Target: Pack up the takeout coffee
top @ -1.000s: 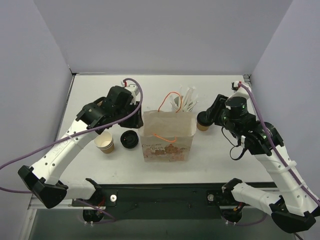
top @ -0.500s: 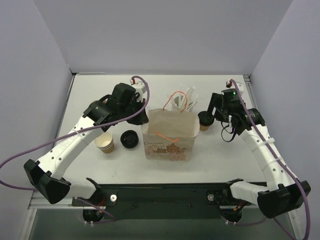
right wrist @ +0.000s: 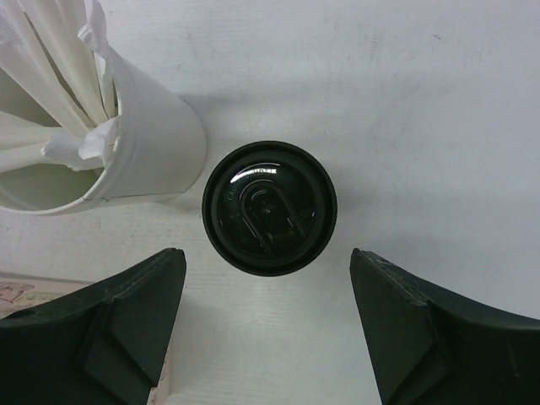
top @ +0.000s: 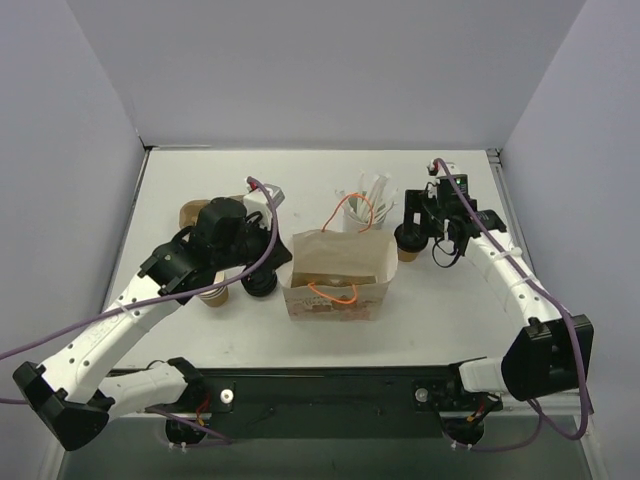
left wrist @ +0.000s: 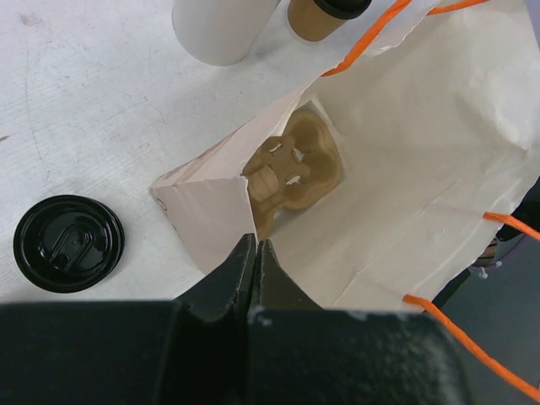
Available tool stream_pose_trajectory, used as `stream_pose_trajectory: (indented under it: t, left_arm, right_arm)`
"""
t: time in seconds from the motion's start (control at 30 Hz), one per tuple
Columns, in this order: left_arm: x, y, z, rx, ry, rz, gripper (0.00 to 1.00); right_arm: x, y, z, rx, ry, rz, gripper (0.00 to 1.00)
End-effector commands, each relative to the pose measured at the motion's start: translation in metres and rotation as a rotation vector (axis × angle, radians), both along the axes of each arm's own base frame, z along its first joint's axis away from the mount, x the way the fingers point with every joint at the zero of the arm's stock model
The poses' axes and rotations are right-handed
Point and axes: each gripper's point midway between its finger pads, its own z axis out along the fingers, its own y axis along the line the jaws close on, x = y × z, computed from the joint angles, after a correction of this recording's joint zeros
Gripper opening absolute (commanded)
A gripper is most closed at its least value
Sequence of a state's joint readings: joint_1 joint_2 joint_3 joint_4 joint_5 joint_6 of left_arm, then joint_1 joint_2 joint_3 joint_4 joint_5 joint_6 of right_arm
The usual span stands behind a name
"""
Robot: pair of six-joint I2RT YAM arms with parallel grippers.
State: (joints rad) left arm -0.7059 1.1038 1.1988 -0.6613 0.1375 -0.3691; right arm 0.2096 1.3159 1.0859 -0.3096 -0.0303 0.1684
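The takeout coffee (top: 407,243), a small brown cup with a black lid, stands right of the paper bag (top: 338,272). It fills the middle of the right wrist view (right wrist: 269,208) and shows at the top edge of the left wrist view (left wrist: 323,12). My right gripper (top: 414,228) is open above it, with a finger on each side of the lid (right wrist: 267,261), not touching. My left gripper (top: 283,252) is shut on the bag's near-left rim (left wrist: 256,253). The bag (left wrist: 405,169) is open, with a tan cardboard insert (left wrist: 293,164) at its bottom.
A white holder of straws and napkins (top: 365,205) stands behind the bag, close to the coffee (right wrist: 135,143). A loose black lid (top: 260,282) lies left of the bag (left wrist: 67,243). A lidless tan cup (top: 212,294) is partly under my left arm. A brown cardboard cup (top: 192,212) carrier lies at far left.
My left gripper has closed on the bag's left rim and the bag mouth now stands wider open. My right gripper has come down toward the coffee.
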Motion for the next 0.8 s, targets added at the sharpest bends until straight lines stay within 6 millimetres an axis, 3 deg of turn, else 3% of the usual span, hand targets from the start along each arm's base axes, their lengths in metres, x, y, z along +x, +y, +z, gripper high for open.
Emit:
stream_pose_trajectory:
  t: [0.0,0.77]
  left_arm:
    - [0.004,0.004,0.036,-0.072,-0.15,0.01,0.0]
    - [0.004,0.011,0.029,-0.049,-0.11,0.055,0.0]
  right_arm:
    - [0.016,0.006,-0.006,-0.021,-0.027,0.087,0.8]
    - [0.023,-0.003,-0.056,-0.097,0.122,0.077,0.81]
